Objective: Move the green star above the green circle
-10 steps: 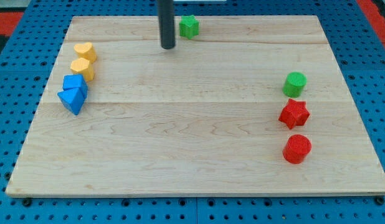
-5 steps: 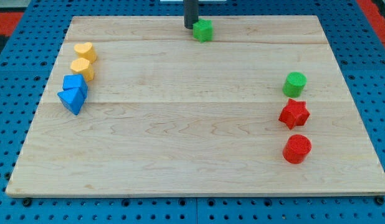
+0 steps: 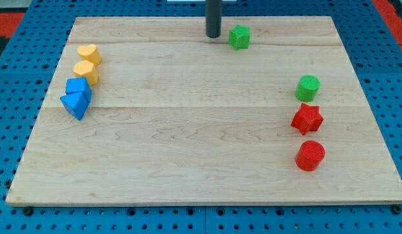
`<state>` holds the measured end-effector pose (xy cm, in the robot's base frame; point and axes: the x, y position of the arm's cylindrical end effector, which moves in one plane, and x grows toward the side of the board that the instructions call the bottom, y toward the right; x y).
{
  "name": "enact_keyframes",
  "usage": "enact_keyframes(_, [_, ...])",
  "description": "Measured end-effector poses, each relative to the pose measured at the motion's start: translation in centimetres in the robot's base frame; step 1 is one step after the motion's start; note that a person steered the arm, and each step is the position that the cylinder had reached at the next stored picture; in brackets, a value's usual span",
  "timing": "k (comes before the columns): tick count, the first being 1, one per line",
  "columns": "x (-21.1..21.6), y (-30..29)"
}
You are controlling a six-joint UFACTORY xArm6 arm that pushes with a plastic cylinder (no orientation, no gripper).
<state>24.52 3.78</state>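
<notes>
The green star (image 3: 239, 37) lies near the top of the wooden board, right of centre. The green circle (image 3: 308, 87) sits at the right side, lower down and to the right of the star. My tip (image 3: 213, 35) is just left of the green star, a small gap apart from it. The dark rod rises from the tip out of the view's top.
A red star (image 3: 308, 119) and a red circle (image 3: 310, 155) sit below the green circle. At the left are two yellow blocks (image 3: 88, 53) (image 3: 86, 71) and two blue blocks (image 3: 77, 86) (image 3: 74, 104). The board's top edge (image 3: 272, 17) is close behind the star.
My tip moved rightwards near the board's top, staying left of the star. The green star slid to the right and slightly down, toward the green circle's side.
</notes>
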Motion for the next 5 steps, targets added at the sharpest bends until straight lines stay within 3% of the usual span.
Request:
enact_keyframes(3, [4.3,10.3])
enact_keyframes(4, [4.0,11.2])
enact_keyframes(5, [6.8,12.0])
